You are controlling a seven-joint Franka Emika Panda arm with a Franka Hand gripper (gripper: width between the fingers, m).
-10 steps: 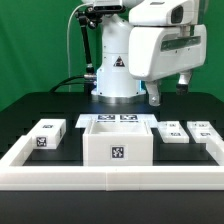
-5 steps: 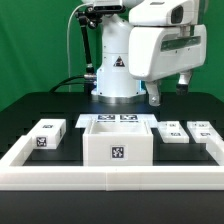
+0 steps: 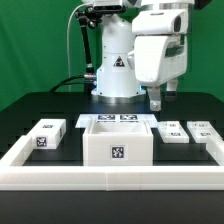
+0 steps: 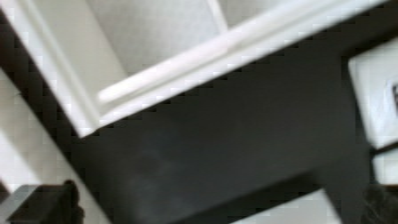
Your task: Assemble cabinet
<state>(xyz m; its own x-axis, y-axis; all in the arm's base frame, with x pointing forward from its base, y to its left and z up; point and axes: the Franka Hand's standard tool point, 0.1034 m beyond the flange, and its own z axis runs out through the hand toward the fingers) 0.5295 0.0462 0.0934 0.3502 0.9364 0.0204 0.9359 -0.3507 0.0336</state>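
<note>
Hand (image 3: 162, 97) hangs high behind everything, fingers apart, holding nothing. The cabinet (image 3: 117, 142) sits mid-front on the worktop (image 3: 40, 105). Looks like an approach for a pick to me. Next it'd have to line up and drop over the white cabinet box.
</note>
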